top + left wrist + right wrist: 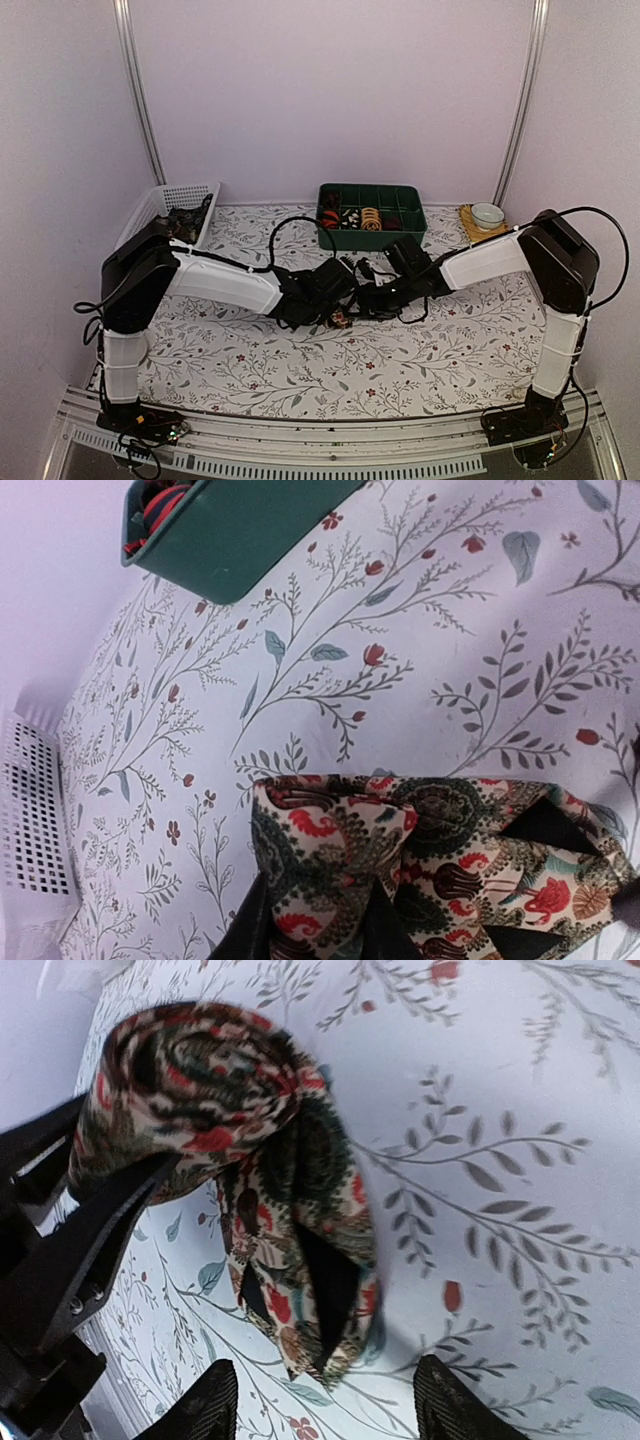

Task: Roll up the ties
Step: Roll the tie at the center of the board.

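Counter, covered in a floral cloth, spans the scene. The left arm and right arm reach inward from its near edge, and their wrists meet at the centre. Along the far edge stand a white basket at left and a green compartment tray at middle, with rolled items in its sections. At centre is a paisley tie in cream, red and dark green. The left gripper is clamped on its rolled coil, one finger on each side. The pointed tail hangs loose from the coil toward the cloth. The right gripper is spread apart, its fingers on either side of the tail's tip, clear of the fabric. A small bowl sits on a wooden mat in the far right corner.
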Tool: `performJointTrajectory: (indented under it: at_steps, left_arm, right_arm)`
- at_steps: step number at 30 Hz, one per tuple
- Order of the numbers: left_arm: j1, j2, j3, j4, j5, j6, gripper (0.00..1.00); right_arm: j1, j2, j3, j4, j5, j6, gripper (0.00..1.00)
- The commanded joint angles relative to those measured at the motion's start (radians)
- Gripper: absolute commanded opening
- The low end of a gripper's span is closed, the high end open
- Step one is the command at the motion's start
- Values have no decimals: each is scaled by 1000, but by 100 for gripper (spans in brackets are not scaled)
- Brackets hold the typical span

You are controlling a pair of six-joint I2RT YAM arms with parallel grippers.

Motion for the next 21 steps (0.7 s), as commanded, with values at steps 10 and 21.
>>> performJointTrajectory:
  at_steps: [10, 21]
  left_arm:
    - [-57, 55, -31, -3, -4, 51, 20]
    - [-67, 11, -66, 8, 38, 28, 43]
  right_arm:
    - [-130, -266, -106, -85, -29, 16, 75]
    - [-185, -299, -127, -44, -80, 51, 79]
